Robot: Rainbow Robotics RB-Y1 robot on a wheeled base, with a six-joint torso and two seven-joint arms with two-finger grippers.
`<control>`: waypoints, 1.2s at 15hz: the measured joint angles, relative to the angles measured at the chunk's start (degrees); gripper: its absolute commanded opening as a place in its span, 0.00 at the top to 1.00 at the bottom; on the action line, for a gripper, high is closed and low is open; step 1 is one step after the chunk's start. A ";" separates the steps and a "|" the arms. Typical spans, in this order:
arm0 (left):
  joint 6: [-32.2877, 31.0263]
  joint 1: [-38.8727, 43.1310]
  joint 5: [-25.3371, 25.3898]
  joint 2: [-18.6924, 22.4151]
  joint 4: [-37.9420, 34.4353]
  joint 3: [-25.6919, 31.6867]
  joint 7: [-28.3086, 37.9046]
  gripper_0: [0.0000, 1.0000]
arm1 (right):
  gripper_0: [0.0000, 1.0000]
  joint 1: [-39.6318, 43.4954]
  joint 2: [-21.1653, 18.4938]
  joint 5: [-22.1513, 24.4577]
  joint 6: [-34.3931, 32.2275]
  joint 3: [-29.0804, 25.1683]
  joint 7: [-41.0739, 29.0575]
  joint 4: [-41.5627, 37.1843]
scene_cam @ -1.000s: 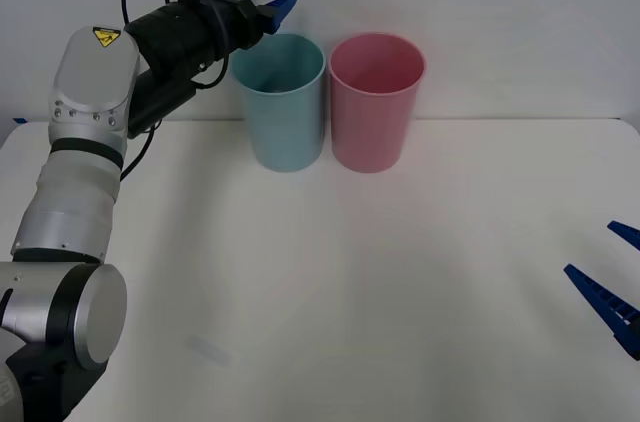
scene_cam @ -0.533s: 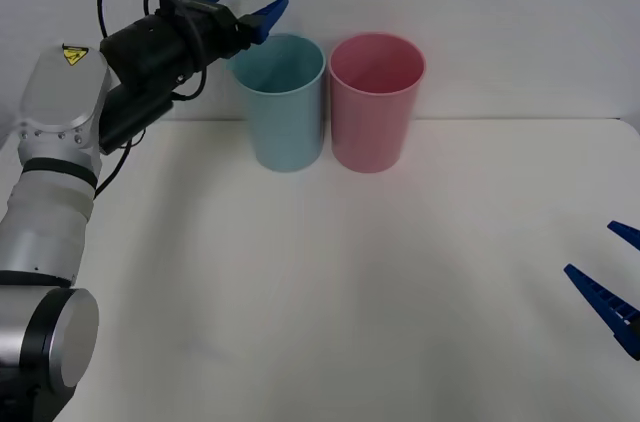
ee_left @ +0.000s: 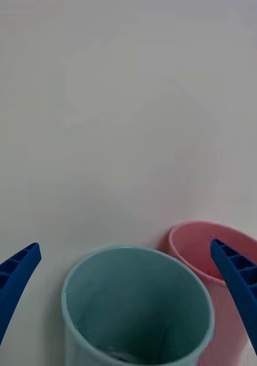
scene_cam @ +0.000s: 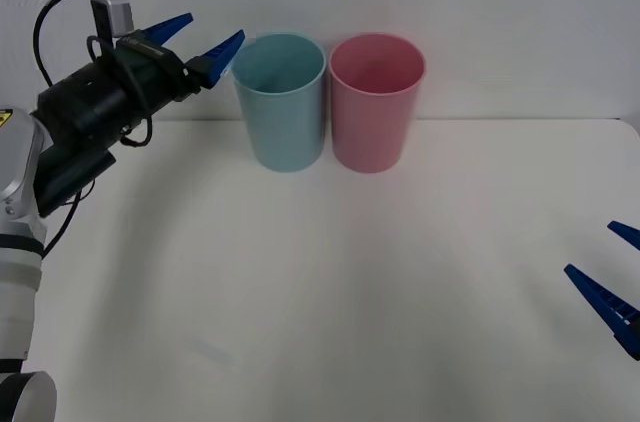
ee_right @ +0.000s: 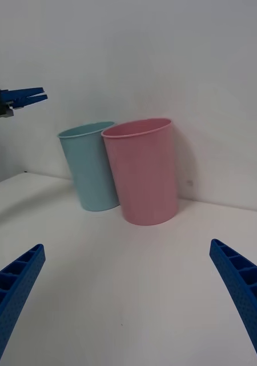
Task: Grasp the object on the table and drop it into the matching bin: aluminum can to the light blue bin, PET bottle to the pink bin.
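Aluminum can first: you cannot tell from these views where it lies. It is not between either pair of fingers, and my judgement is that it is already down inside the light blue bin [scene_cam: 285, 107], hidden by the wall. The left wrist view looks into that bin's mouth, but the bottom is too dim to confirm anything.

Your left gripper [scene_cam: 215, 27] hangs in the air just beside the light blue bin's rim, on the side away from the pink bin [scene_cam: 376, 107], with its fingers spread wide and nothing between them. The right gripper [scene_cam: 590, 248] waits well above the table at its right edge, well apart from both bins, and is likewise spread and empty.

The step in hand reads as clearing the left arm away from the bin. To do it well:
- Keep the fingers above rim height until they are well clear, since the nearer fingertip sits close to the rim and a sideways brush could tip the bin
- Leave the fingers spread, as nothing needs pinching
- Mind that the two bins stand touching or nearly so, so a knock to one would shove the other
- Check inside the light blue bin before calling the task done

Counted: two bins, one light blue and one pink; two grippers, each with two blue fingers; no can held by either
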 measured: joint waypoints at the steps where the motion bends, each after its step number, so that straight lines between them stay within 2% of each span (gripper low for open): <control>1: -1.94 1.87 0.34 0.00 -1.71 1.43 -0.44 0.00 | 0.00 0.00 0.00 0.00 0.00 0.00 0.00 0.00; 5: -9.26 9.34 1.06 0.00 -7.97 6.98 -2.35 0.00 | 0.00 0.00 0.00 0.00 0.00 0.00 0.00 0.00; 11: -18.68 19.63 3.96 0.20 -12.58 14.71 -10.86 0.00 | 0.00 0.00 0.00 0.00 0.00 0.00 0.00 0.00; 18: -25.93 30.86 9.81 4.48 -15.68 19.65 -14.62 0.00 | 0.00 0.00 0.00 0.00 0.00 0.00 0.00 0.00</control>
